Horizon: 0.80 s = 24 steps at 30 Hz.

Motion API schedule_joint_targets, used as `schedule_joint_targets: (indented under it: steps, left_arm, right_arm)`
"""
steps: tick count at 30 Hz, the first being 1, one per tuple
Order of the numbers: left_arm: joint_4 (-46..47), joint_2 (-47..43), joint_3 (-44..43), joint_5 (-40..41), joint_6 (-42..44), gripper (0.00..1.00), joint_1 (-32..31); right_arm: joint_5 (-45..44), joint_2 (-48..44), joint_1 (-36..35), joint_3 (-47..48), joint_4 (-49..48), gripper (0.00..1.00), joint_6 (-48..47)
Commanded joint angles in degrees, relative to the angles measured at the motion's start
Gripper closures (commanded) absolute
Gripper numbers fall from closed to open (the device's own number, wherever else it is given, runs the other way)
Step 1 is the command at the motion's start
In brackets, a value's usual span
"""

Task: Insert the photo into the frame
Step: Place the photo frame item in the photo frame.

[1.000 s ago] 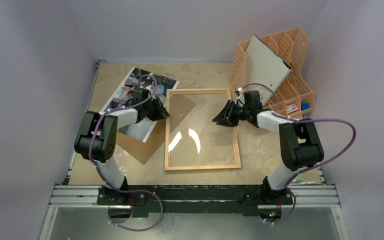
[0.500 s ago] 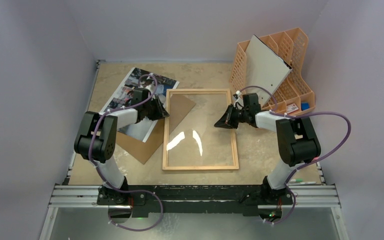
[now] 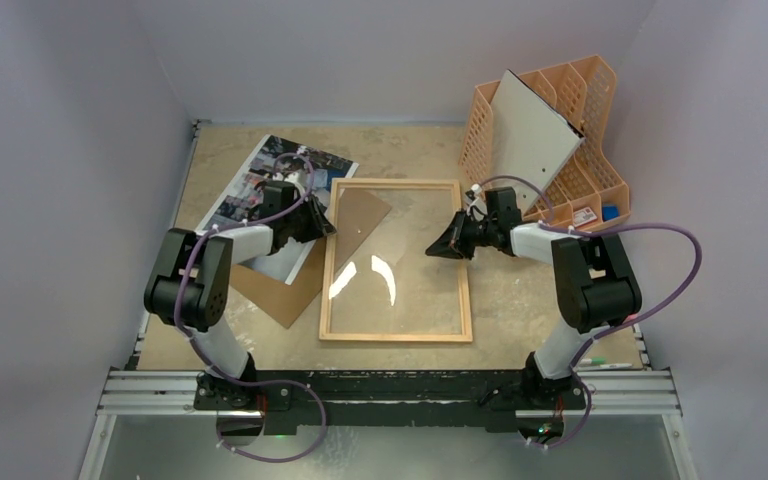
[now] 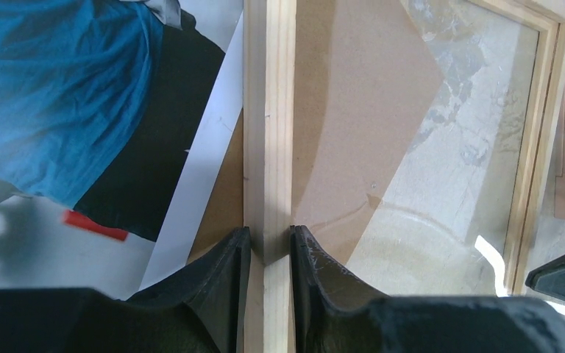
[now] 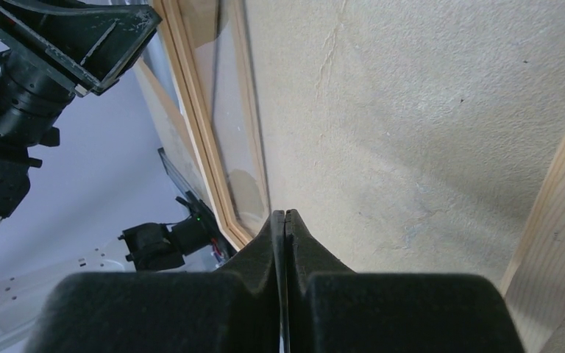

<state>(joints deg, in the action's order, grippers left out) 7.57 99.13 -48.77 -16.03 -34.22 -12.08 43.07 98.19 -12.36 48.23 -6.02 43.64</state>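
The light wood frame [image 3: 396,338] with its glass pane lies flat mid-table. My left gripper [image 3: 318,222] is shut on the frame's left rail [image 4: 270,147], one finger on each side. The photo [image 3: 260,185], a colour print with a blue shirt [image 4: 51,95], lies to the left of the frame, touching its left rail. My right gripper [image 3: 438,247] is shut with nothing seen between its fingers [image 5: 285,215]. It is low over the pane, just inside the right rail [image 5: 555,213].
A brown hardboard panel [image 3: 285,290] lies under the photo and the frame's left side, and shows through the glass [image 4: 353,103]. An orange lattice organizer [image 3: 585,175] at the back right holds a leaning white-grey board [image 3: 530,135].
The frame has slid a little to the left and towards the arms, with my left gripper still on its left rail. My right gripper has stayed almost in place, shut.
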Motion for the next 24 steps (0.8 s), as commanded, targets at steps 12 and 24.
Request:
schedule_joint_targets:
  steps: [12, 24]
  left_arm:
    - [3.7, -3.1, 2.1, 2.2, -1.3, 0.72, 0.0]
    - [2.5, -5.9, 2.1, 4.3, -0.7, 0.62, 0.0]
  right_arm:
    - [-3.5, 3.7, -0.2, 0.5, 1.9, 0.96, -4.3]
    - [5.0, -4.0, -0.3, 4.7, 2.2, 1.0, -1.0]
